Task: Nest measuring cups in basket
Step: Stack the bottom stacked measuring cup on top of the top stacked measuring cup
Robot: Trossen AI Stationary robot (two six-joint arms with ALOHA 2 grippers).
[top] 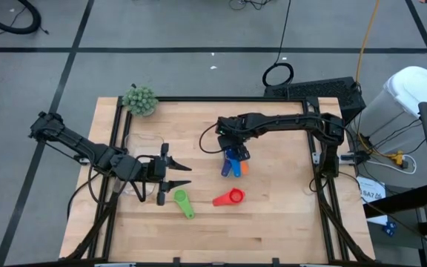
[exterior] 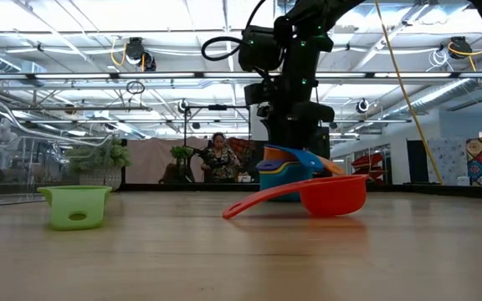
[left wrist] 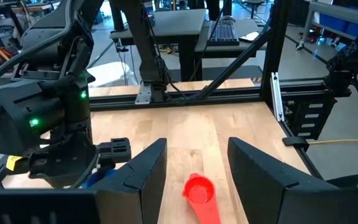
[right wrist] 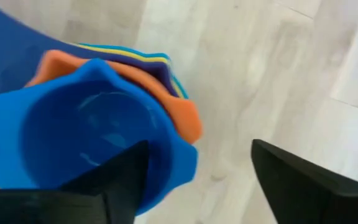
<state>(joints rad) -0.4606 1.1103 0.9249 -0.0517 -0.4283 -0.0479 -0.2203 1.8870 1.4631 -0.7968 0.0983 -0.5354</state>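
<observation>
Partly done: stack of nested cups [top: 233,164] (blue, orange, yellow showing) on bare wood at table centre, right gripper [top: 235,153] directly above it with fingers parted, one just beside the top blue cup [right wrist: 95,140], nothing gripped; red cup [top: 230,198] and green cup [top: 183,202] loose nearby. Left gripper [top: 178,175] near the green cup, jaws partly open, empty, pointing toward the red cup. Clear basket [top: 141,141] faint at table's left by the green plant [top: 140,100], apparently without cups; exact count inside the stack not resolvable.
</observation>
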